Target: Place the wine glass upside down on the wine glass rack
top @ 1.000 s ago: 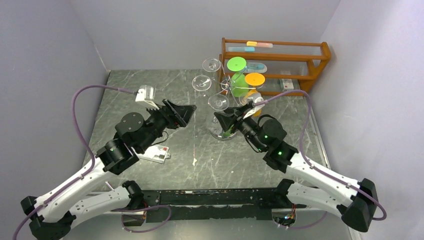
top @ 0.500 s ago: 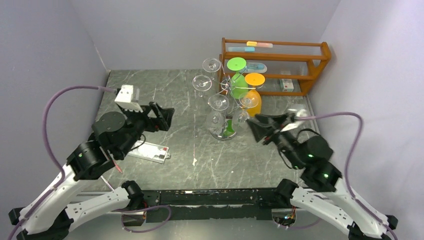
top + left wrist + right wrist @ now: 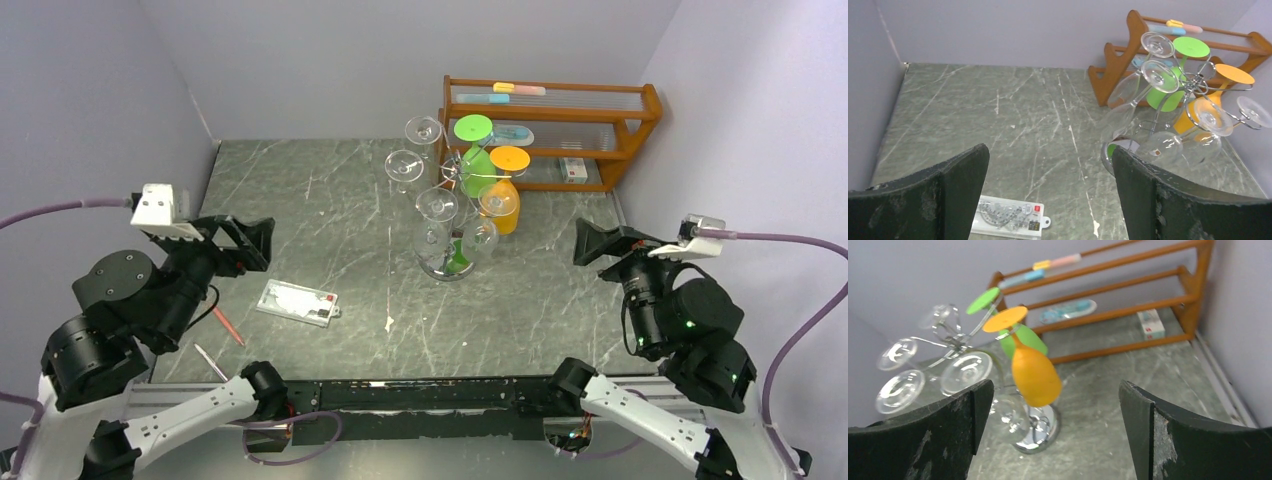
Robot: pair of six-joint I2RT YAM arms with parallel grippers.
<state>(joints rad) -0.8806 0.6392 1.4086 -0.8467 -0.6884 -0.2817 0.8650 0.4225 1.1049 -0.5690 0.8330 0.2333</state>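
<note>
A brown wooden shelf stands at the far right corner of the green marble table. It holds a yellow-and-pink stick and a blue one side by side on its top tier, a bluish blister pack on the middle tier and a small white box on the bottom. Near the front left lies a flat clear packet with a red mark; a red pen and a thinner pale stick lie just to its left.
</note>
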